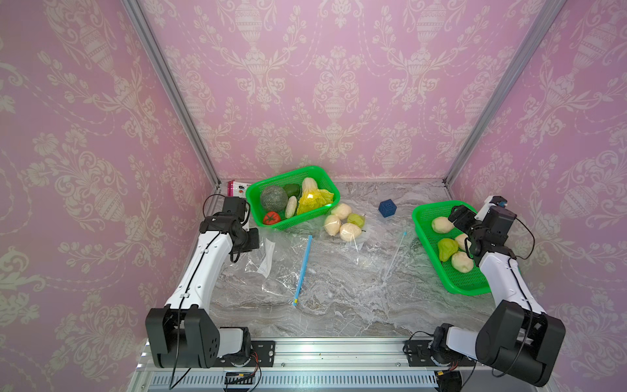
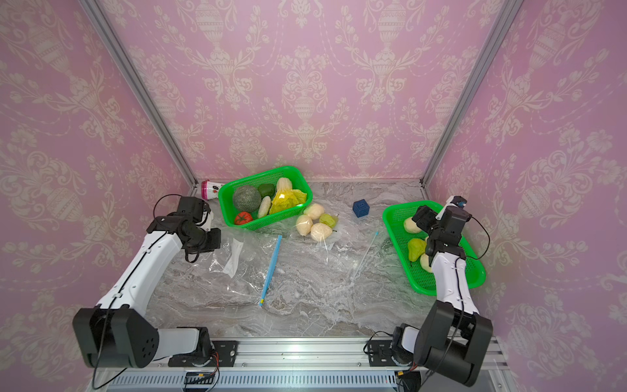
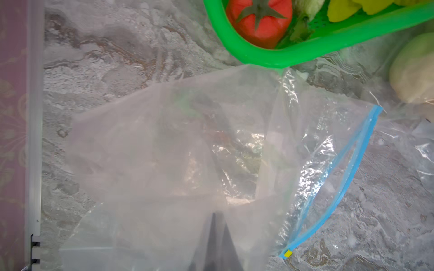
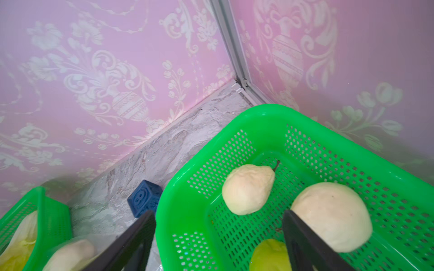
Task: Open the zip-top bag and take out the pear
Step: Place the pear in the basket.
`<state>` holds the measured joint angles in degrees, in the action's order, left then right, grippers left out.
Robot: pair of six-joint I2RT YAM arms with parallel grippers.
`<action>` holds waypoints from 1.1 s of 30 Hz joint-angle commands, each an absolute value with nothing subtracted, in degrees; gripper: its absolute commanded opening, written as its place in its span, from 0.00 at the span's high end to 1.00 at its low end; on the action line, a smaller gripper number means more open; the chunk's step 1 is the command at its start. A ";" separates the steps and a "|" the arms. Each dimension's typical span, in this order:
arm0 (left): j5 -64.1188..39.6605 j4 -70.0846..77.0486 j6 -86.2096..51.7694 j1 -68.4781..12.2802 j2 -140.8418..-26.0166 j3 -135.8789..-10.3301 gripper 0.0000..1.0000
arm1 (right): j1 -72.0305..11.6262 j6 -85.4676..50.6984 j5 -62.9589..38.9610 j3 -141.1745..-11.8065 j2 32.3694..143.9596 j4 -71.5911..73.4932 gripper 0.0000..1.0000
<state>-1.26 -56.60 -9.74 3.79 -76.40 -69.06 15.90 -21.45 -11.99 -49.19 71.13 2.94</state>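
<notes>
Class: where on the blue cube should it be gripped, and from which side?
Probably two opposite side faces of the blue cube, coming down from above. It sits flat on the table, nothing touching it, and its flat parallel faces offer a stable pinch.

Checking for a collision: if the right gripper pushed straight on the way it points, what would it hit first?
The open right gripper points into the green basket; first in line looks like the pale pear near its far end, though the mesh floor before it may come first. Depth is unclear.
</notes>
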 commanded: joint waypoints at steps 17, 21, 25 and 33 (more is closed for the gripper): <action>3.96 -51.42 -5.18 24.70 -84.75 -79.95 0.53 | -13.95 -24.38 -18.91 -51.14 78.76 0.11 0.16; 1.74 -52.19 -5.94 24.61 -79.01 -80.70 0.41 | -13.97 -26.51 -19.97 -48.99 77.53 0.26 0.14; -3.02 -50.65 -7.42 19.31 -69.77 -78.29 0.38 | -13.97 -28.37 -21.49 -46.86 76.47 0.18 0.15; -11.90 -43.13 -12.55 -5.87 -65.83 -71.39 0.43 | -13.91 -35.07 -28.60 -42.01 76.18 5.88 0.19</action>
<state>-6.66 -46.02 -9.45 -1.19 -63.77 -75.16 -13.78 -30.96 -25.52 -43.81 77.97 2.52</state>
